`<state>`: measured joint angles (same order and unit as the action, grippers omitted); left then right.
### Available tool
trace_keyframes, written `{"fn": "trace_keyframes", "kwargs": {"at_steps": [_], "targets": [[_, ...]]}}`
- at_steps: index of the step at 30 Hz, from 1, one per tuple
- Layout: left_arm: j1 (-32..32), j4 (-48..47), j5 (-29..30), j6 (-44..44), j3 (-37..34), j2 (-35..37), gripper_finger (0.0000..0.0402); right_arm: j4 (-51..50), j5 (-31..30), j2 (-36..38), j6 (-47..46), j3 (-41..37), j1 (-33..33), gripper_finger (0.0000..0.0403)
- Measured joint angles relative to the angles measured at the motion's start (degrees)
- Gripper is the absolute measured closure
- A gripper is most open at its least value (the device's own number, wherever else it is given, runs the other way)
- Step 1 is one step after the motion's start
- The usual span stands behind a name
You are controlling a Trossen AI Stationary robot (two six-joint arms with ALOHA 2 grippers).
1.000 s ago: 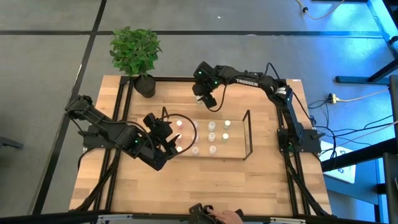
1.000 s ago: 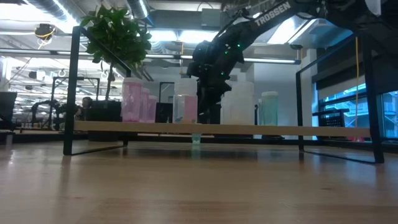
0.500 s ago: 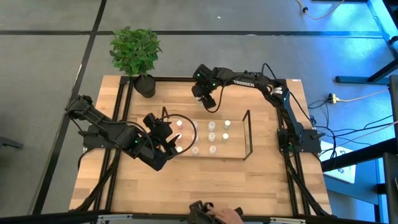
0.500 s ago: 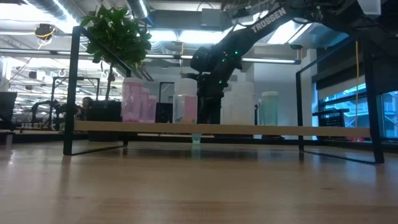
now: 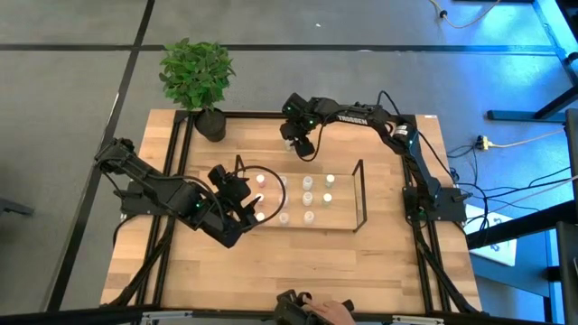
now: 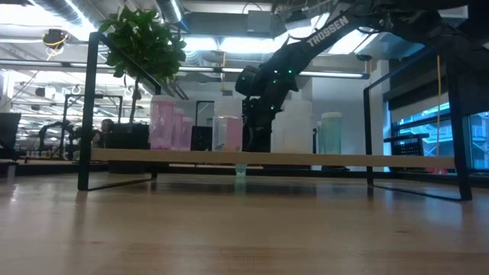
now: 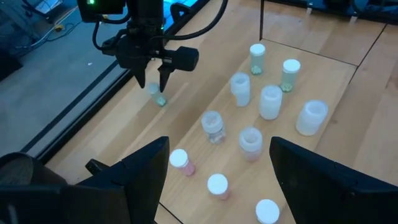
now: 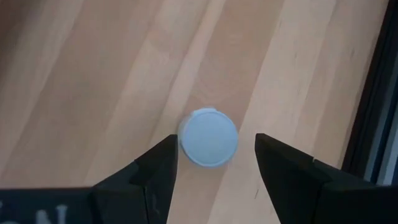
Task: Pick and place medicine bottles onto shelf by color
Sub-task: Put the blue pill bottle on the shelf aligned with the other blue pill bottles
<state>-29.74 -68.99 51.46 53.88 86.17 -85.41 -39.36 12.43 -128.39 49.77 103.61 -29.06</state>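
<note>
Wooden table [image 5: 298, 262], black-framed, catalogued left to right. Potted plant [image 5: 197, 77] at the far left corner. Left gripper [image 5: 251, 206]: at the left end of the shelf [image 5: 359, 194], fingers spread, holding nothing, above the nearest bottles. Medicine bottles on the shelf board: pink ones [image 7: 179, 160] close to the left gripper, clear ones [image 7: 270, 101] mid-board, green ones [image 7: 290, 73] farther along. Right gripper [image 5: 302, 150]: beyond the shelf, over bare table, pointing down, fingers spread on either side of a lone bottle [image 8: 208, 137] with a pale cap, standing upright; contact with the fingers cannot be told.
</note>
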Motion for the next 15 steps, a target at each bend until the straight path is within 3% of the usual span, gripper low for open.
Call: {"fn": "trace_keyframes", "kwargs": {"at_steps": [15], "targets": [[0.0, 0.0, -1.2, 1.5, 0.0, 0.0, 0.0130, 0.2, 2.7, -0.1, 0.0, 0.0, -0.1, 0.0189]]}}
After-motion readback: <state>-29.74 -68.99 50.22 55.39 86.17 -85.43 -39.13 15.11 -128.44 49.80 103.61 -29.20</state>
